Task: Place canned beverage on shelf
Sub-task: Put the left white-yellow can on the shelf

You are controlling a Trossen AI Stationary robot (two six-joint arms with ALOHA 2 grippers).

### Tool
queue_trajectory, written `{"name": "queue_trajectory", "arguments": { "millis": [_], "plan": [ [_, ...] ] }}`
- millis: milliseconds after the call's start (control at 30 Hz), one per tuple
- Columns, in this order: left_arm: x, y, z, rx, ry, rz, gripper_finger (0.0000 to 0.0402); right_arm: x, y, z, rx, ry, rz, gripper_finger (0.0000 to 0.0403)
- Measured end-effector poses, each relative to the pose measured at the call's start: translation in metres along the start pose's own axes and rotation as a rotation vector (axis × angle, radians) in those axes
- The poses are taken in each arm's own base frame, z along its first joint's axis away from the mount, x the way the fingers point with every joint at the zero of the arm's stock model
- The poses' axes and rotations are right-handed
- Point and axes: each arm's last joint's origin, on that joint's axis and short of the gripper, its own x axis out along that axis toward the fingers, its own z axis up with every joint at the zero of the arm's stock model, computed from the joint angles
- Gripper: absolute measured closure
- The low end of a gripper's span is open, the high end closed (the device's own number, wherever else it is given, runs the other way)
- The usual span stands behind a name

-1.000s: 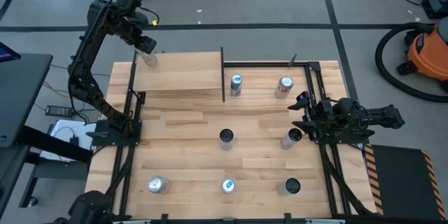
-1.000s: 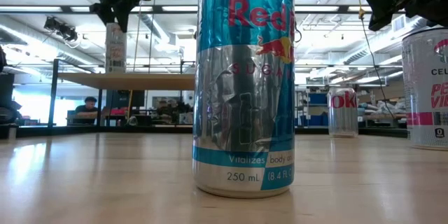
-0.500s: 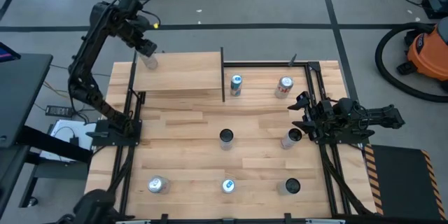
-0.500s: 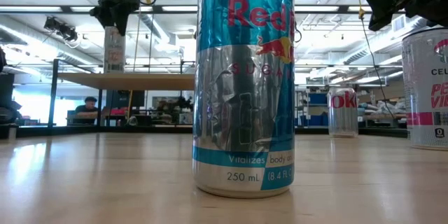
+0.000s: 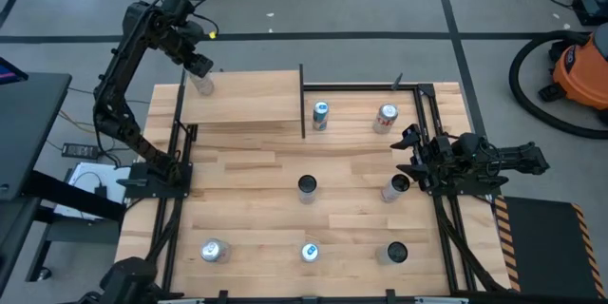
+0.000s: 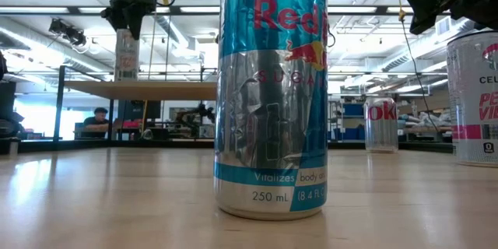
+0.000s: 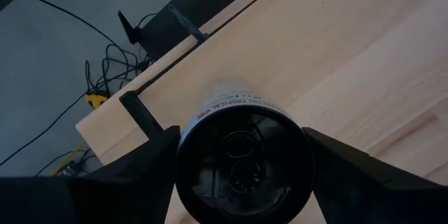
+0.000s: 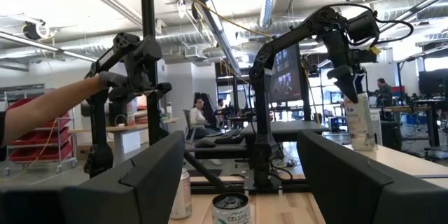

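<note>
a white slim can is being set down at the far left corner of the shelf, and the left gripper is being held directly over it, the fingers straddling the can's top. in the left wrist view a fingertip is lying close to each flank of the can, but whether the can is being gripped or has been let go cannot be told from the frames; the jaws are standing partly spread. in the low view the can is being seen upright with its base on the shelf board, so the release step is judged to be in hand. for a sound finish, the fingers are to be parted evenly so that neither pad is dragging the can sideways, and the gripper is to be drawn straight upward before any lateral travel is being made. the can is standing near the shelf's corner and its black rod edging, so a nudge outward is judged the chief hazard. the right gripper is being held idle at the table's right side, jaws partly apart and holding nothing, with a black-topped can just beside it.
</note>
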Motion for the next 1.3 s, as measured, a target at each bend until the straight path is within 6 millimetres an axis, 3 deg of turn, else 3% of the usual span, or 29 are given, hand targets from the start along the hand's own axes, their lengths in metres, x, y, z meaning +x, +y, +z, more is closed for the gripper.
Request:
{"name": "queue_trajectory", "arguments": {
  "millis": [1300],
  "plan": [
    [-0.0015, 0.0020, 0.0050, 0.071, -0.054, 0.042, 0.0102, 0.0000, 0.0000, -0.0001, 0.000, 0.000, 0.000, 0.0117]
  ]
}}
